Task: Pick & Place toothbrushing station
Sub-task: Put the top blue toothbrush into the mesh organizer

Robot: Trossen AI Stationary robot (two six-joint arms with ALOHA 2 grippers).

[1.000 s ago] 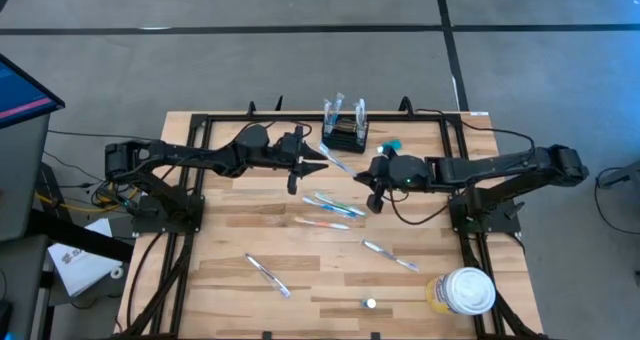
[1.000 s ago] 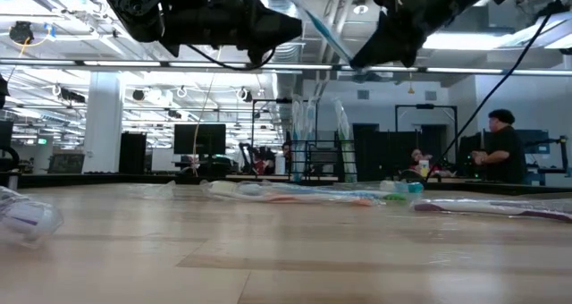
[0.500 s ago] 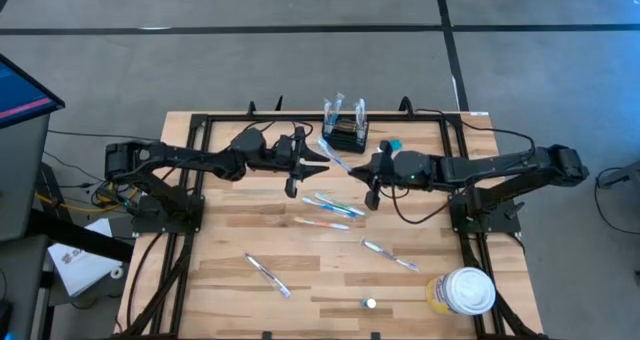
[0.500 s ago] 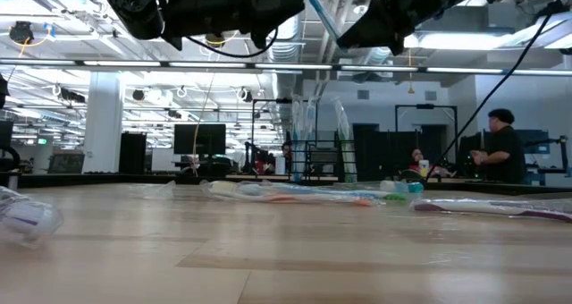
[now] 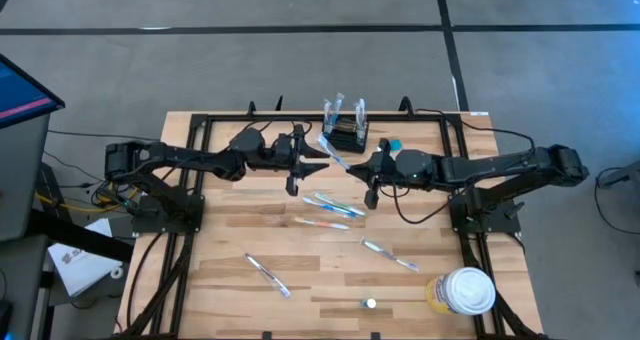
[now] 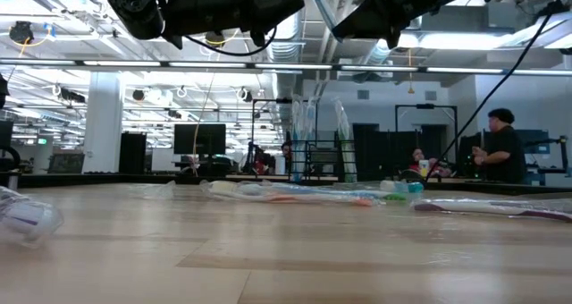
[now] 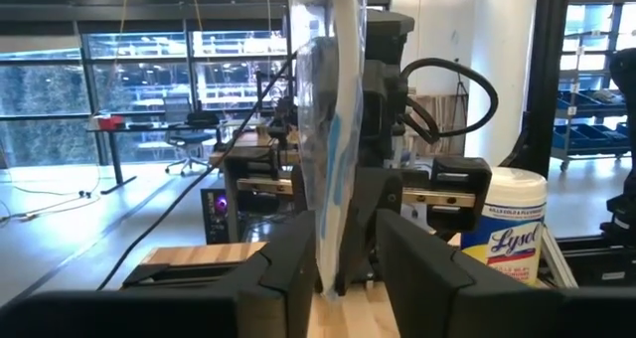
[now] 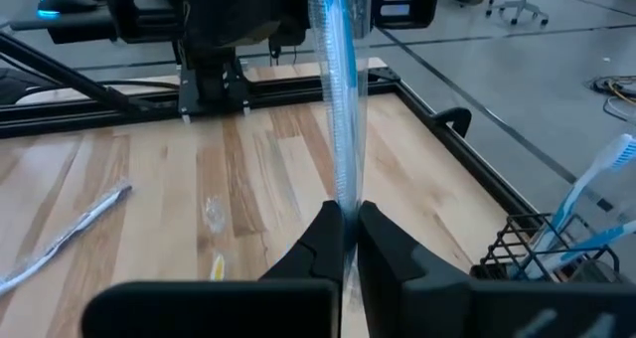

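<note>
**A:** Where are we now?

**B:** Both our grippers are up in the air, close together. Our right gripper (image 8: 344, 241) has its fingers pressed onto a wrapped toothbrush (image 8: 339, 89), pinching the low end. The brush slants up from it, toward our left gripper.

**A:** And our left gripper (image 7: 343, 268)?

**B:** Its fingers are open and point at the same wrapped toothbrush, which is just past their tips. They are not squeezing the wrapper.

**A:** Where is the toothbrushing station (image 5: 346, 134)?

**B:** It is the little black wire box just past our two grippers, near the far edge of the wooden table (image 5: 220, 280). Some brushes already stand in it. More wrapped brushes (image 5: 325, 212) lie on the table below our grippers.

**A:** How do we do this part well?

**B:** We think our right gripper should let go only once our left one holds the brush, so the brush never falls. We turn it straight up. Then we should bring it right over the box and lower it slowly, so the wrapper does not catch on the wire.
</note>
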